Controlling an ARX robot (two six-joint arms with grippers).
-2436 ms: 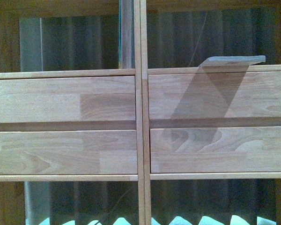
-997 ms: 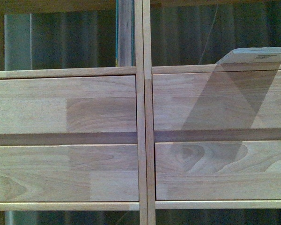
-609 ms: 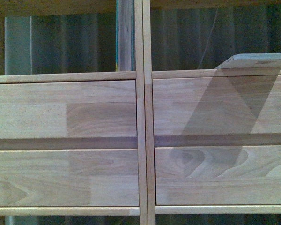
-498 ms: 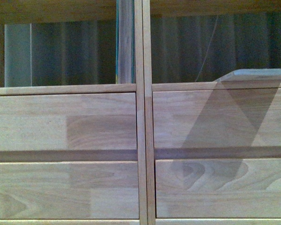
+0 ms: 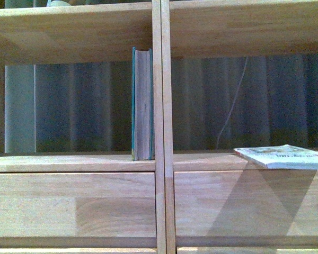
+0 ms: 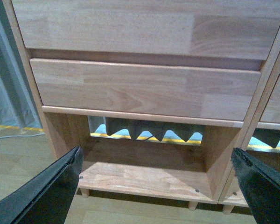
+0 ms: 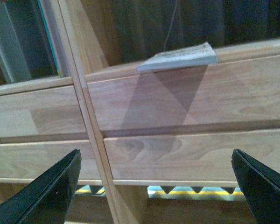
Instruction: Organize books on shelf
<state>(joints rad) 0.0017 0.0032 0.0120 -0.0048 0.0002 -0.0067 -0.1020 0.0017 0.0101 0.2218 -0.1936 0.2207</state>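
Front view looks straight at the light-wood shelf (image 5: pixel 158 106), with two open compartments side by side above plain drawer fronts (image 5: pixel 74 203). In the left compartment the thick teal book (image 5: pixel 142 103) stands upright, pressed against the central upright, its greyish page edges facing the camera. In the right compartment the thin pale paperback (image 5: pixel 283 156) lies flat on the board, well apart from the teal book, at the board's front edge; it throws a wedge of shadow down the drawer front beneath it. Behind the open back hangs a dark pleated curtain (image 5: pixel 85 106) with a thin pale cord (image 5: pixel 230 111).

Left wrist view shows the left fingers (image 6: pixel 51 186) spread wide and released, gripping nothing, facing the lower drawers and the bottom compartment (image 6: pixel 144 172) with its short peg legs (image 6: pixel 85 192). Right wrist view shows the right fingers (image 7: pixel 46 191) likewise parted and bare, below the paperback and apart from it.
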